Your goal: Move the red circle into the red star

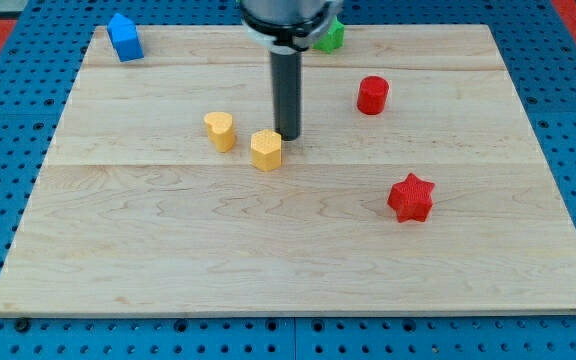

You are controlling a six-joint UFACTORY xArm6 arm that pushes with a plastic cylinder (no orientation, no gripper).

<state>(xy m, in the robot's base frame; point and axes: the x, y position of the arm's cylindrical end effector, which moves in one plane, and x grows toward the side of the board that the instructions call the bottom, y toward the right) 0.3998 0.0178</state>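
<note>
The red circle [372, 95] stands on the wooden board at the view's upper right. The red star [411, 197] lies lower and a little to the right of it, well apart from it. My tip [287, 136] rests on the board just to the upper right of a yellow hexagon block [266, 150], to the left of the red circle with a clear gap between them.
A yellow heart block [220, 130] lies left of the hexagon. A blue block [125, 37] sits at the board's top left corner. A green block [329, 36] sits at the top edge, partly hidden by the arm. The board [168, 260] is ringed by blue pegboard.
</note>
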